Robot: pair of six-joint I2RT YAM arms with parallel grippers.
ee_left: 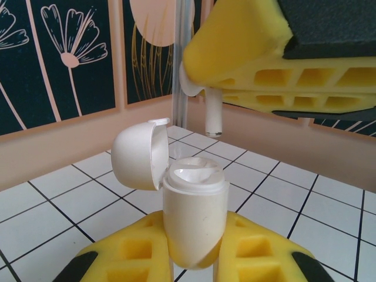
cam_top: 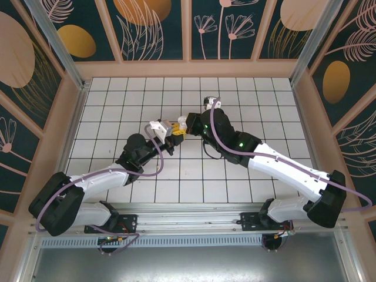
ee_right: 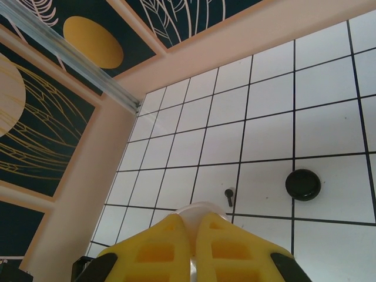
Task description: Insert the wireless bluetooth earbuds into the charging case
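White earbud [ee_left: 212, 114], pinched stem-down in the right gripper [ee_right: 192, 249], hangs at one o'clock above the open case [ee_left: 194, 217] (clamped by the left gripper [ee_left: 194, 258]). It probably needs nudging toward seven o'clock, then lowering gently.

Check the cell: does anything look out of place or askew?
A tiny black stemmed earbud lies loose on the white tiled floor, beside the round black case, not in it. Nothing looks spilled or damaged.

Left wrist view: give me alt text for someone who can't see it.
An open white charging case stands upright between the jaws of the left gripper, lid flipped left. Above it, the right gripper holds a white earbud, stem pointing down.
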